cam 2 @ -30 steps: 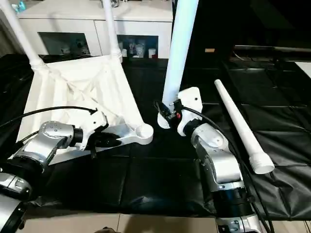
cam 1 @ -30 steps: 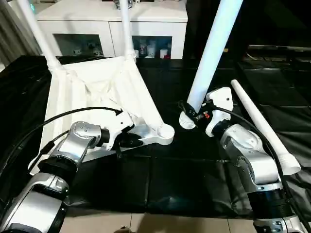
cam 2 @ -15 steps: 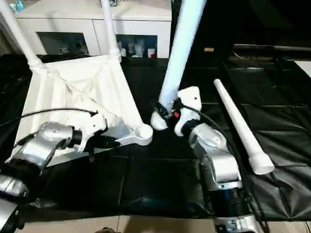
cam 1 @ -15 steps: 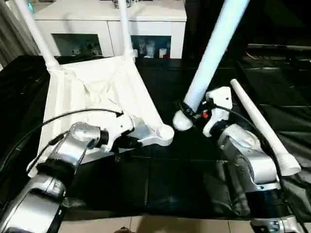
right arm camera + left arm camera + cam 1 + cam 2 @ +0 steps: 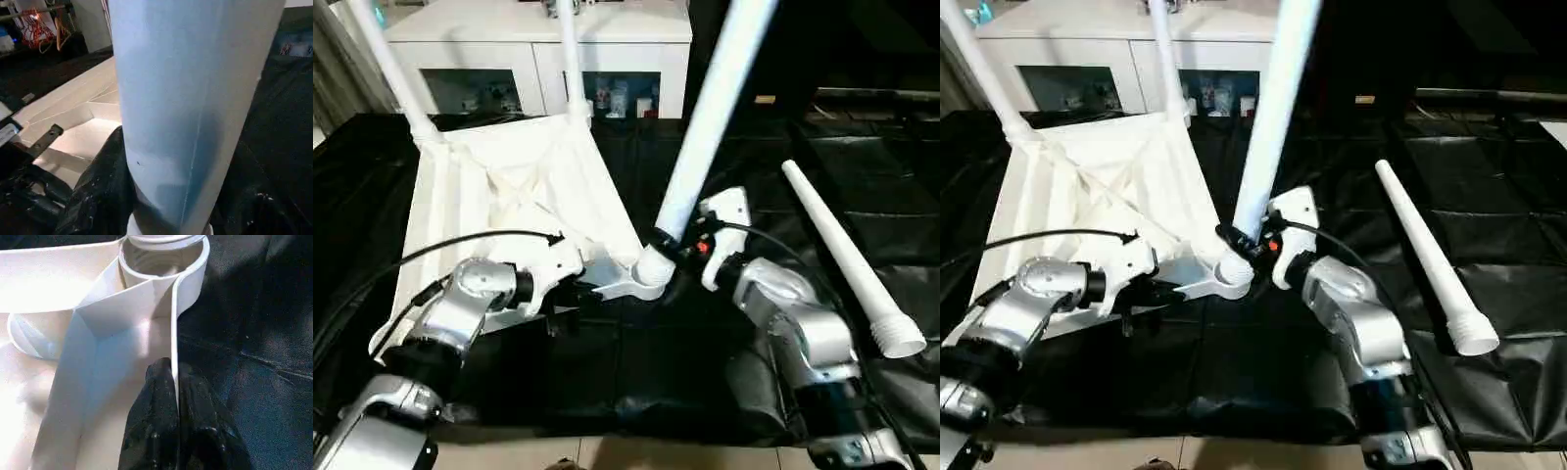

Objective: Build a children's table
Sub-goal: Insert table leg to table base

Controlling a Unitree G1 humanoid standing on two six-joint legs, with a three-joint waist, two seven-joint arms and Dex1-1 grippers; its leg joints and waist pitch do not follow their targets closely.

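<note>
Tabletop [image 5: 509,186], loose leg [image 5: 847,257] on black-covered table [image 5: 646,362]

The held leg [image 5: 705,127] runs off the top edge, its foot hides the corner socket [image 5: 646,274], and the small things behind the cabinet [image 5: 538,39] glass are too tiny to tell.

White cabinet [image 5: 538,39] behind black-covered work table [image 5: 636,362].

The white table top [image 5: 509,196] is lying upside down at the left of the frame. Two white legs [image 5: 570,59] are standing up from its far corners. A third leg [image 5: 705,127] is leaning, its bottom end touching the near corner socket [image 5: 641,274]. The fourth leg [image 5: 847,257] is lying flat at the right.
</note>
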